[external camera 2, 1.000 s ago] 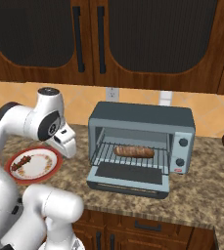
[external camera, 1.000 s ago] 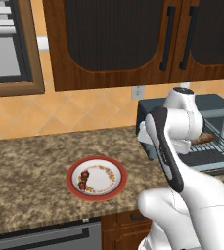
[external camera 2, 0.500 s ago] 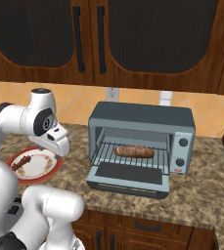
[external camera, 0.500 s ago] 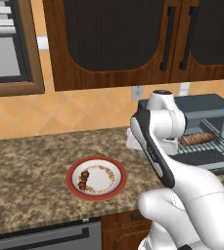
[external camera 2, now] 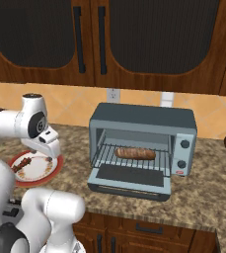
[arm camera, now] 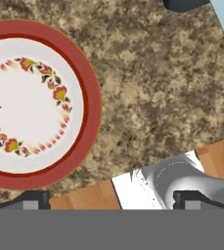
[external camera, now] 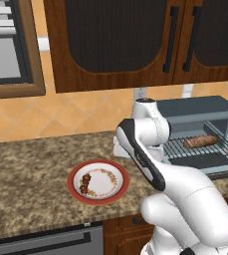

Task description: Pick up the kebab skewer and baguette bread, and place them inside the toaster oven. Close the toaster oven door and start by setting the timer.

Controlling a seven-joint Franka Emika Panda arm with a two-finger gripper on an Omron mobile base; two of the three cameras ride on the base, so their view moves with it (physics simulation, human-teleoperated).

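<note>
Pincer (arm camera: 108,197) empty beside plate (arm camera: 90,97)

Baguette in the open toaster oven, skewer on the plate

The baguette bread (external camera 2: 135,153), a short brown oblong loaf, is seen lying lengthwise on the wire rack inside the toaster oven (external camera 2: 144,116), a blue-grey metal box with two knobs on the panel at its right side. The toaster oven door (external camera 2: 130,175), grey-framed with a dark glass window, is dropped open and lies flat in front of the cavity. The kebab skewer (external camera: 85,183), a thin stick threaded with small dark red chunks, is laid on the left part of a red-rimmed plate (external camera: 121,185), well apart from the oven.
</note>
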